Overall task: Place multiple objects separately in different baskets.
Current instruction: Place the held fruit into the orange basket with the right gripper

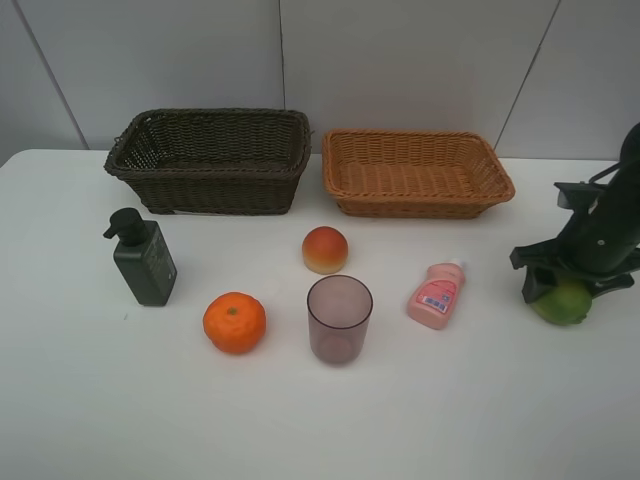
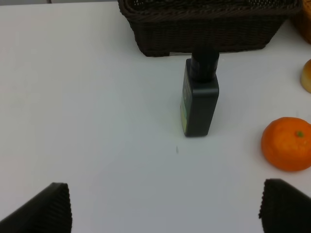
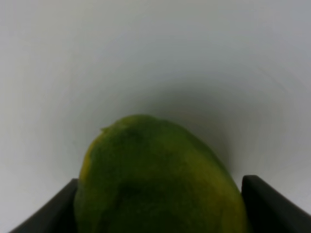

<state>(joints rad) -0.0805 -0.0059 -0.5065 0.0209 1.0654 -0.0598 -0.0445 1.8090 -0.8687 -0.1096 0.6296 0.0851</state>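
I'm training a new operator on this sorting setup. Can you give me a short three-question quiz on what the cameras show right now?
1. True or false: the translucent cup stands upright on the table.
2. Which thing sits between the jaws of the right gripper? A. peach B. green fruit C. pink bottle
3. Fill in: the dark green pump bottle stands closest to the ____ basket.

Key
1. True
2. B
3. The dark brown basket
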